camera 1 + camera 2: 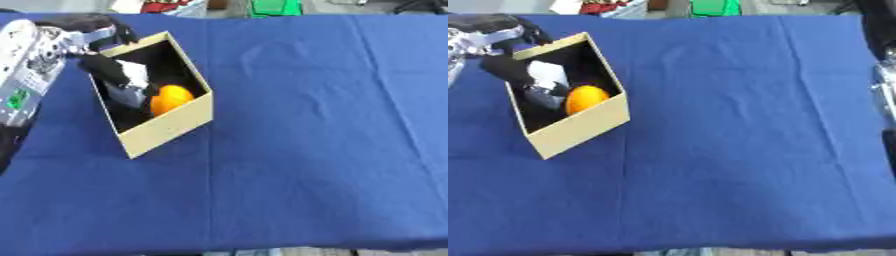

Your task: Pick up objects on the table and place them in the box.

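A beige cardboard box with a dark inside stands askew at the left of the blue table. An orange round thing lies inside it against the near wall. My left hand, black, reaches over the box's left wall and down into it. Right beside the hand, inside the box, there is a white and grey shape; I cannot tell whether the hand holds it. My silver left forearm comes in from the left edge. My right hand is partly in sight.
The blue cloth covers the whole table and is bare to the right of the box. Part of my right arm shows at the right edge. Red and green things lie beyond the far edge.
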Robot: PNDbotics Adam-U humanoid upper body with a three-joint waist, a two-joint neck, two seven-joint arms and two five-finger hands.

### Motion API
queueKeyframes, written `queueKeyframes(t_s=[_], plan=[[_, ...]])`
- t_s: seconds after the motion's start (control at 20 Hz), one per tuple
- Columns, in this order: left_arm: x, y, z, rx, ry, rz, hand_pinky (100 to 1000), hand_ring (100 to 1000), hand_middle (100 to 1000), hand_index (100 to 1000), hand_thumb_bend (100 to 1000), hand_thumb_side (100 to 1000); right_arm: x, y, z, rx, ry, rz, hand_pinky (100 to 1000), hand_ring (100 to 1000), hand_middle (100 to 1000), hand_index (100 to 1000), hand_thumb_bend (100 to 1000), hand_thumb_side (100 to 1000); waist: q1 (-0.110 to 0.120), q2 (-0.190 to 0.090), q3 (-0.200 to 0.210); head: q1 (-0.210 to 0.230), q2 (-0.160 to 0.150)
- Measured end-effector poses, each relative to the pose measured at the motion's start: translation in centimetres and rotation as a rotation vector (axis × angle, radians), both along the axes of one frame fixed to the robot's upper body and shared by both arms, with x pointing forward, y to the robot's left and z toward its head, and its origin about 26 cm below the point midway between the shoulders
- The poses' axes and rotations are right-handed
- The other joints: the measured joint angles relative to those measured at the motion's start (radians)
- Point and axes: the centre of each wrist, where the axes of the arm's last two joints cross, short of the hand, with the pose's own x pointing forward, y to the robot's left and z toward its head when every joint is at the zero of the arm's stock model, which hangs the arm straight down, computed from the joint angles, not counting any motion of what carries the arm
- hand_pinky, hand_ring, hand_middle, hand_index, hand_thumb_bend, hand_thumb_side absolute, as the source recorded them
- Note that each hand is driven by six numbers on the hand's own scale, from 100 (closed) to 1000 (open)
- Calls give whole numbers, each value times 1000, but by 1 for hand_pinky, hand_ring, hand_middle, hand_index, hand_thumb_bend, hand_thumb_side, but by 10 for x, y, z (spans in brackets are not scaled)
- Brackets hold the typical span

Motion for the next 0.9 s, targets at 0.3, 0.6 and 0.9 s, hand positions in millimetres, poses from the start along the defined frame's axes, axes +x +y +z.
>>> queueKeyframes(t_s=[0.3,0.6,0.9], plan=[[-22,6,25,-88,-104,-35,622,862,792,887,659,652,0,0,-1,1,0,-1,976,1000,781,929,100,864,-1,-5,7,-5,0],[-47,21,37,-173,-199,-38,588,844,773,874,537,637,0,-1,-1,4,-3,-4,975,1000,782,929,100,861,-7,-7,16,-13,1],[-75,34,41,-244,-299,-37,554,824,754,860,432,624,0,-2,0,9,-11,-8,975,1000,781,929,100,859,-12,-7,22,-20,1]])
